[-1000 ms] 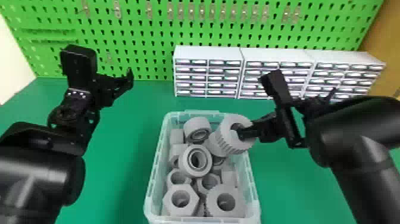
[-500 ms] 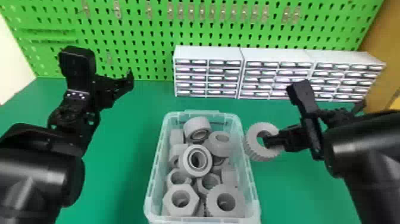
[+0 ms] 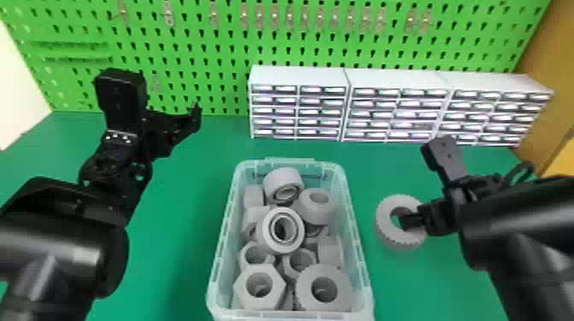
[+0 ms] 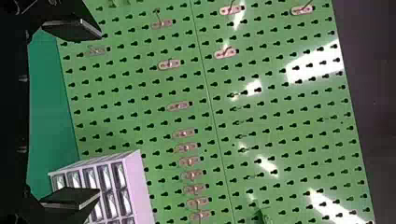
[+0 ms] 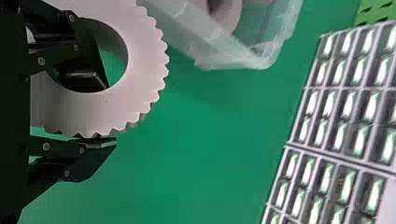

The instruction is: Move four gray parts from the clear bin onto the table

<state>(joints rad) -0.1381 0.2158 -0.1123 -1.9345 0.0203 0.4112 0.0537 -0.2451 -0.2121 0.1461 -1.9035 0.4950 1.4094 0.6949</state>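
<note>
Over the green table (image 3: 410, 281), to the right of the clear bin (image 3: 363, 256), my right gripper (image 3: 412, 221) holds a toothed gray ring (image 3: 386, 230). In the right wrist view my right gripper (image 5: 100, 114) is shut on the gray ring (image 5: 144, 88), one finger through its hole and the other against its toothed rim. Several gray parts (image 3: 267, 239) lie piled in the bin, among them a hex nut (image 3: 239, 287) and another toothed ring (image 3: 341, 277). My left gripper (image 3: 188, 124) is at the left; in the left wrist view my left gripper (image 4: 72, 114) stands open, holding nothing.
White drawer cabinets (image 3: 299, 77) line the back of the table, right of centre. Behind them rises a green pegboard (image 3: 213, 55) with metal hooks. A brown panel (image 3: 551, 77) borders the right side.
My right gripper has carried the toothed ring from above the bin's right side out to the right, beyond the wall. The left arm has shifted slightly to the right.
</note>
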